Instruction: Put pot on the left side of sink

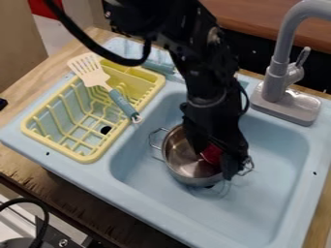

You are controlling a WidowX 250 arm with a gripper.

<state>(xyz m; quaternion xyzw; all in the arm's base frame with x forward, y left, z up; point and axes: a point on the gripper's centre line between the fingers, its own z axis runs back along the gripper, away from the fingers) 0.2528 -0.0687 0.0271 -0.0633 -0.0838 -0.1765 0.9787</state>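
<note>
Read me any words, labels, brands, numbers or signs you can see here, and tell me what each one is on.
There is no text I can read: no words, numbers or signs stand out on the sink, the pot, the dish rack, the spatula or the faucet.

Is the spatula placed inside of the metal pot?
No, the spatula lies across the yellow dish rack, apart from the pot.

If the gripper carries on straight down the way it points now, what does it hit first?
Most likely the pot, at the picture-right side where the gripper hangs. Depth is unclear: it may touch already, or pass outside it to the sink floor.
</note>
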